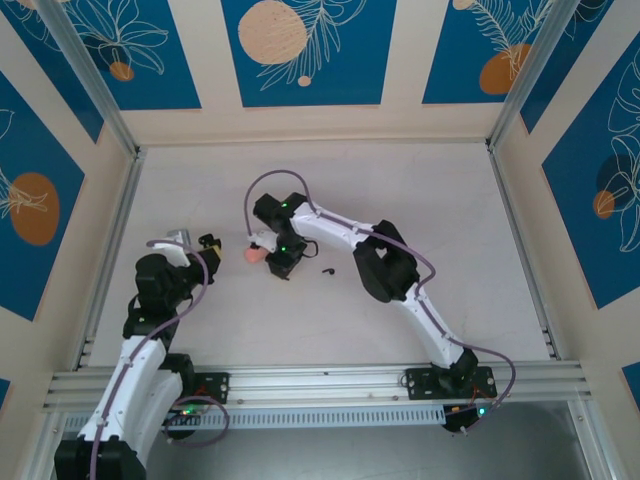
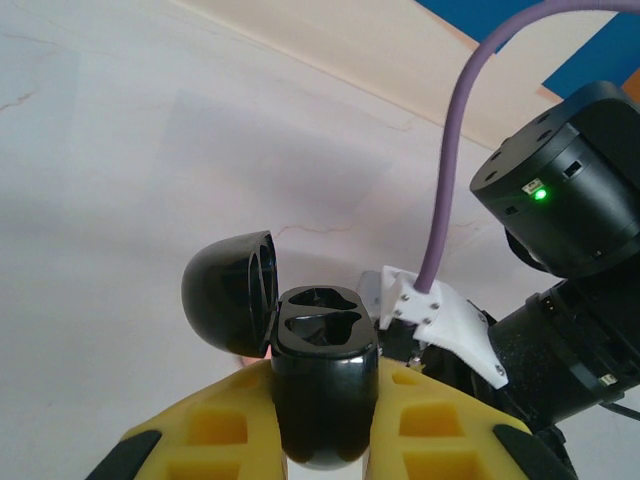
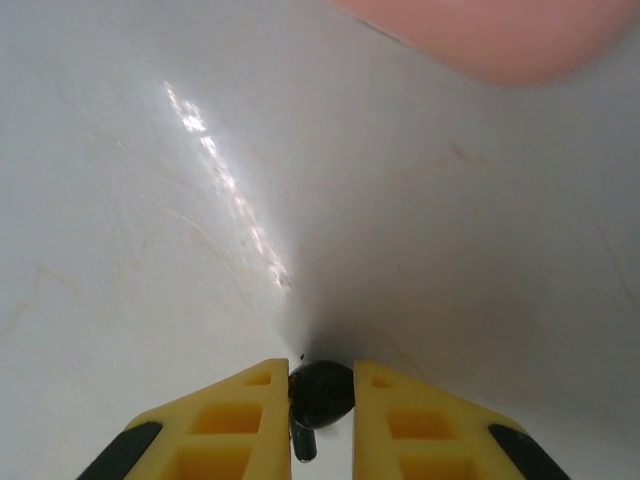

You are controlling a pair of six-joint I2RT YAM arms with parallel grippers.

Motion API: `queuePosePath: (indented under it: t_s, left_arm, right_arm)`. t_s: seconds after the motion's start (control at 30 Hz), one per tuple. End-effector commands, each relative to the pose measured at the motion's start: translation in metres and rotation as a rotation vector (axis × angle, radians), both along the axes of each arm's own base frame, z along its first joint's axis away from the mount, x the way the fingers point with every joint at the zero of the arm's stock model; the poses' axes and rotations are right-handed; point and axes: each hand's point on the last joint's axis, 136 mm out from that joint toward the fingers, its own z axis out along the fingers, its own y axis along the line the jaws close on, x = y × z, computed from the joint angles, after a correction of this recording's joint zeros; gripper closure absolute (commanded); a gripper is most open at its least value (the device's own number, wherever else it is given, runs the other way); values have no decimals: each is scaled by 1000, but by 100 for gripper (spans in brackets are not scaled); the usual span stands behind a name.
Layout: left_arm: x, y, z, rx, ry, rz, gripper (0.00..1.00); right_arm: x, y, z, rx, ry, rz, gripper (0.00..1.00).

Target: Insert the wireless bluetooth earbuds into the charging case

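My left gripper (image 2: 322,372) (image 1: 207,243) is shut on the black charging case (image 2: 322,400) and holds it upright above the table. The case's lid (image 2: 228,292) is swung open to the left, and both sockets (image 2: 320,318) look empty. On the tabletop, a black earbud (image 3: 323,393) sits between the yellow fingers of my right gripper (image 3: 322,378) (image 1: 280,264), which press it from both sides, its stem pointing back toward the wrist. Another black earbud (image 1: 328,270) lies loose on the table just right of that gripper.
A pale pink rounded object (image 1: 255,255) (image 3: 500,35) lies on the table between the two grippers, just beyond my right fingertips. The right arm's wrist (image 2: 565,190) and purple cable (image 2: 455,170) hang close to the open case. Raised metal rails (image 1: 110,230) border the table.
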Motion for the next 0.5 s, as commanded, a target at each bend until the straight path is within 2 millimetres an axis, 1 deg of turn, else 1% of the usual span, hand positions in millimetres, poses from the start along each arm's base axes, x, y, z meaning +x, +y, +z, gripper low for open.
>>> queuePosePath:
  t_s: [0.0, 0.2, 0.37, 0.47]
  left_arm:
    - [3, -12, 11, -21, -82, -60, 100]
    - [8, -41, 9, -14, -150, -163, 100]
    - [9, -75, 7, 38, -225, -291, 100]
    - [8, -100, 6, 66, -279, -383, 100]
  right_arm:
    - [14, 3, 46, 167, 17, -140, 83]
    - [33, -14, 84, 377, 45, -333, 83]
    - [45, -33, 112, 523, 33, -450, 83]
    - [49, -42, 130, 612, 14, -496, 83]
